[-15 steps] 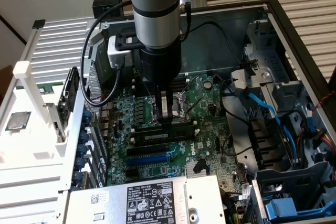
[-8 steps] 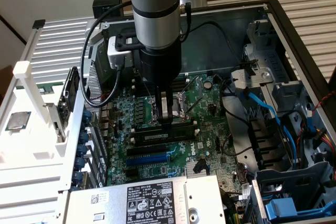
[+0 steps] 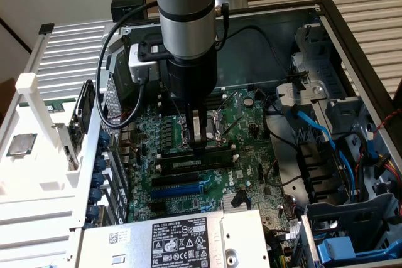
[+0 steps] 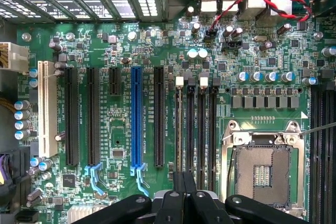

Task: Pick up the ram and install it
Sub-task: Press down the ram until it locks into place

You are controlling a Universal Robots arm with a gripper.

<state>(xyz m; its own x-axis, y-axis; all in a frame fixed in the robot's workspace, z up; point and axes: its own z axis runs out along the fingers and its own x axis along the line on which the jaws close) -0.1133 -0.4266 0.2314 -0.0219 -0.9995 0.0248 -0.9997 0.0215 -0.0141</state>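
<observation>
The gripper (image 3: pixel 199 144) – fingers closed, nothing visibly clamped – is pressing down on the ram (image 3: pixel 195 161) lying in its slot; seating it appears underway, calling for even downward pressure.

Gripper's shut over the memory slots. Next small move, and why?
Probably a short, straight push down. The shut gripper sits at the top edge of the ram, which stands in a slot on the motherboard. Whether it is fully seated I cannot tell.
</observation>
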